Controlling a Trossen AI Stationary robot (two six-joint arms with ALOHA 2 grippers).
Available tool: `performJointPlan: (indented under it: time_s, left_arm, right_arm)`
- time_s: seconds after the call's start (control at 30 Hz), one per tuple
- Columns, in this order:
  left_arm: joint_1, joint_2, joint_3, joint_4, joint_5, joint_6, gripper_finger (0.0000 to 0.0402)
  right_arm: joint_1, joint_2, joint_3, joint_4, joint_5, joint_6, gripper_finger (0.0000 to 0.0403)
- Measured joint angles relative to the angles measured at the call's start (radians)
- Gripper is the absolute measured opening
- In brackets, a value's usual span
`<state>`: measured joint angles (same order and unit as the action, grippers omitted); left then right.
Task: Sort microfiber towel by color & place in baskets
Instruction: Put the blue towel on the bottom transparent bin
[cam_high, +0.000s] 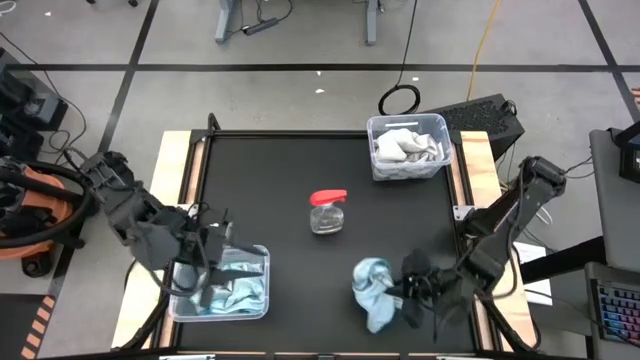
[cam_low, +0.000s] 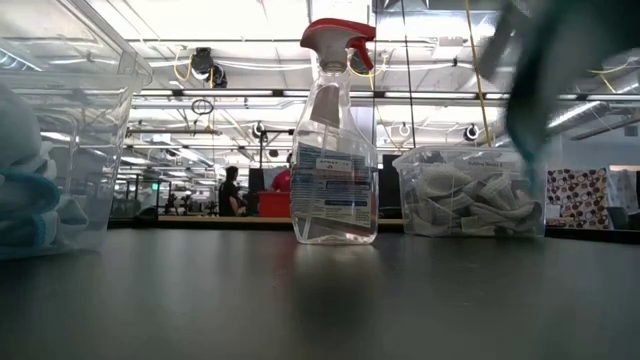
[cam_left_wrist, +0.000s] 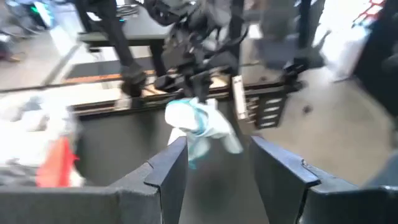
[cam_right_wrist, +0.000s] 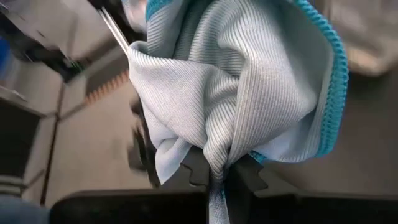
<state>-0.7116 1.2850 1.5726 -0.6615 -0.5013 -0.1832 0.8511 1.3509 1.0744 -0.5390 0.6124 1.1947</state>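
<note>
At table's near-right edge, right gripper (cam_right_wrist: 214, 171) pinches a blue towel (cam_high: 372, 292), lifted (sorting partly done): blue ones fill near-left basket (cam_high: 262, 312), white ones far-right basket (cam_high: 375, 128). Left gripper (cam_left_wrist: 217, 155) hovers over its basket w/ jaws apart, empty.

Table top (cam_high: 300, 270): matte black, with pale wood strips along both long edges.
Both baskets clear and colourless. Far basket (cam_high: 407, 147) holds white-grey towels (cam_high: 405, 148); near basket (cam_high: 222, 283) holds light blue towels (cam_high: 235, 290).
Spray bottle (cam_high: 328, 212): clear body, red trigger head, white label with blue print in the low view.
Towel (cam_right_wrist: 236, 87) pinched in the right gripper (cam_right_wrist: 219, 171): pale blue-grey, fine ribbed weave, bright turquoise stitched edge.
Both arms and their fingers dark, near black; left gripper (cam_left_wrist: 217, 168) the same.
Floor (cam_high: 300, 60): grey, crossed by black lines.
</note>
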Motion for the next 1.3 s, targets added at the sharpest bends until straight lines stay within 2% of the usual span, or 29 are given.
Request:
performJointPlan:
  time_s: [0.23, 0.33, 0.43, 0.67, 0.77, 1.0, 1.17, 1.23, 1.3]
  left_arm:
    - [0.061, 0.078, 0.0, 0.014, -0.03, 0.116, 0.0176]
    - [0.079, 0.114, -0.002, 0.06, -0.03, 0.169, 0.0187]
    - [0.096, 0.139, -0.002, 0.111, -0.036, 0.198, 0.0222]
    - [0.137, 0.179, -0.002, 0.246, -0.06, 0.237, 0.0332]
    - [0.156, 0.184, -0.002, 0.305, -0.058, 0.24, 0.0357]
    - [0.217, 0.183, -0.002, 0.362, -0.054, 0.164, 0.0365]
    - [0.232, 0.191, -0.002, 0.372, -0.045, 0.122, 0.0365]
    - [0.243, 0.199, -0.002, 0.368, -0.01, 0.084, 0.0365]
    - [0.253, 0.203, -0.002, 0.369, 0.075, 0.059, 0.0365]
  right_arm:
    - [-0.134, -0.04, 0.001, 0.242, 0.019, -0.297, 0.0007]
    - [-0.18, -0.04, 0.027, 0.283, 0.018, -0.389, 0.0007]
    - [-0.222, -0.041, 0.071, 0.286, 0.019, -0.464, 0.0007]
    - [-0.306, -0.041, 0.165, 0.291, 0.019, -0.599, 0.0007]
    - [-0.329, -0.032, 0.192, 0.3, 0.018, -0.657, 0.0007]
    - [-0.352, 0.025, 0.23, 0.492, -0.036, -0.833, 0.0009]
    - [-0.355, 0.095, 0.295, 0.536, -0.042, -0.935, 0.001]
    - [-0.355, 0.122, 0.335, 0.536, -0.042, -0.98, 0.0011]
    - [-0.354, 0.147, 0.374, 0.535, -0.042, -1.025, 0.0011]
